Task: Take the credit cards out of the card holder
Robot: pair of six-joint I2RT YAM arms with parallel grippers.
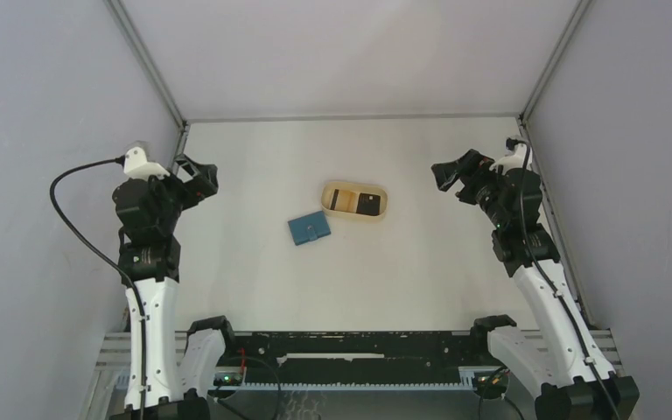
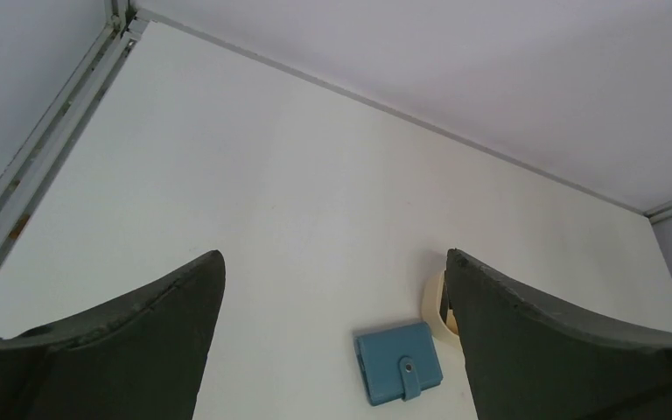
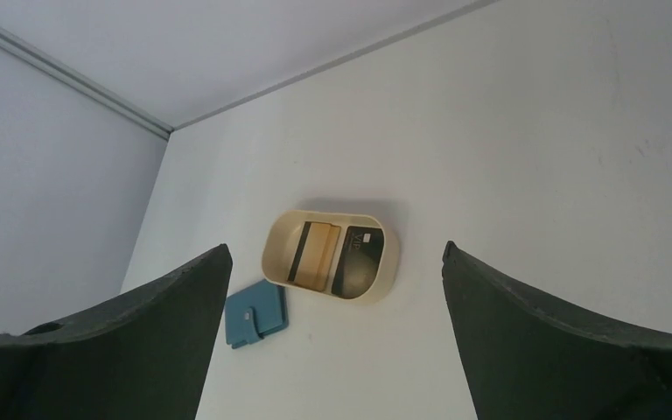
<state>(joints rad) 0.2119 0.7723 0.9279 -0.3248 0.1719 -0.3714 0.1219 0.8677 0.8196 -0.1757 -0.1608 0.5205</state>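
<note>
From the left wrist, the beige tray (image 2: 432,306) is mostly hidden behind one of the fingers (image 2: 560,350). The card holder (image 1: 309,229) lies folded, its inside unseen. Print on the dark card (image 3: 356,260) is too small to read.

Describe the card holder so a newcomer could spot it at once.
Start at the white table and find the beige oval tray near its middle. Beside the tray's near-left end lies the card holder, flat and closed. It alone is teal-blue, with a small snap tab on one edge.
</note>
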